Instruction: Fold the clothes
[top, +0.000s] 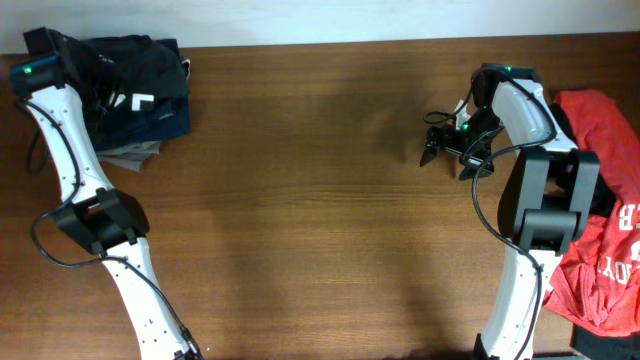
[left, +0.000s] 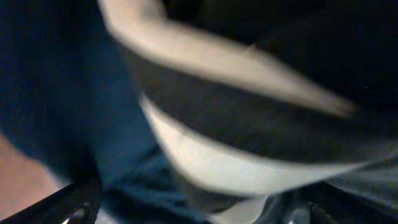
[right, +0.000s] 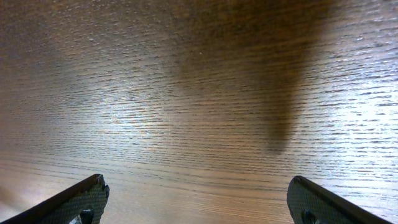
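The left end effector (left: 193, 211) is spread wide, pressed close to a blurred pile of dark clothes (top: 140, 80), navy with a white band. The right end effector (right: 196, 198) is also wide, with bare counter (top: 300, 200) beneath it; a crumpled red shirt (top: 610, 230) lies behind its arm.

This looks like a robotics lab bench, not a home. 2 white-and-black robot arms, the left arm (top: 70, 150) and the right arm (top: 525, 120), rise from the lower edge of a bare wood-grain table (top: 300, 200), with black cables (top: 38, 235) looping loose beside them. Dark clothes (top: 140, 80) are heaped at the upper left and a red shirt (top: 610, 150) lies at the far right. A plain pale strip (top: 300, 20) runs along the top.
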